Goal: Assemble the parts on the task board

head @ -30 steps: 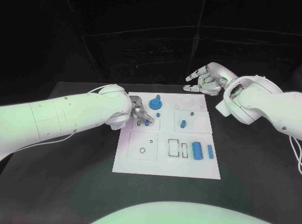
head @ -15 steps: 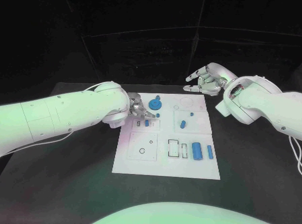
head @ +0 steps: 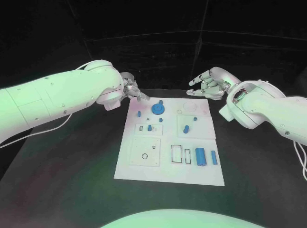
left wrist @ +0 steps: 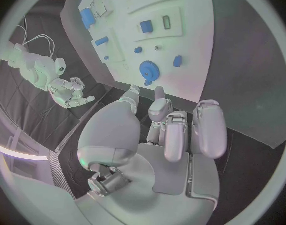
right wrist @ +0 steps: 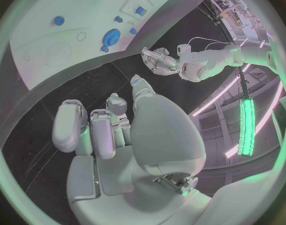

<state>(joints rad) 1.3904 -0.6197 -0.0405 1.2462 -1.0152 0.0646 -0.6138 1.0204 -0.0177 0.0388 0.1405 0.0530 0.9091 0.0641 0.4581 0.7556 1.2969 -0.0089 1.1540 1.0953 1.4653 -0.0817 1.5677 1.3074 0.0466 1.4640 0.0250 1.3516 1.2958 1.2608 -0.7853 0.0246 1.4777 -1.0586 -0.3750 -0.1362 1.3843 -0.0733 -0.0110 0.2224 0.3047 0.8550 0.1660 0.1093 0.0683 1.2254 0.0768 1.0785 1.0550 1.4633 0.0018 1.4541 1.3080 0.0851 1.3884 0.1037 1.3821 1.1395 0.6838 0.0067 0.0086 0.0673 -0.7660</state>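
white and flat, the task board (head: 170, 142) lies in the middle of the black worktop (head: 71, 166), with small blue parts spread over it. a blue gear-shaped part (head: 159, 109) sits near the far edge of the board, with a tiny blue piece (head: 161, 119) just beside it on the far side. a short blue part (head: 150, 128) stands in the small framed recess left of centre, and an oblong blue part (head: 185, 127) lies tilted to its right. near the board's right edge two blue bars lie side by side, the thicker one (head: 201, 156) next to the thinner one (head: 214, 157), beside outlined rectangular slots. the left robot hand (head: 131, 89) hangs above the worktop just off the board's far left corner, touching nothing; the left wrist view shows its fingers (left wrist: 205, 130) curled in over the palm with nothing in them, the gear below them on the board. the right robot hand (head: 208, 84) hovers past the board's far right corner, well apart from the parts; in the right wrist view its fingers (right wrist: 70, 122) are bent inward over an empty palm, while the head view shows them loosely spread, so it holds nothing.
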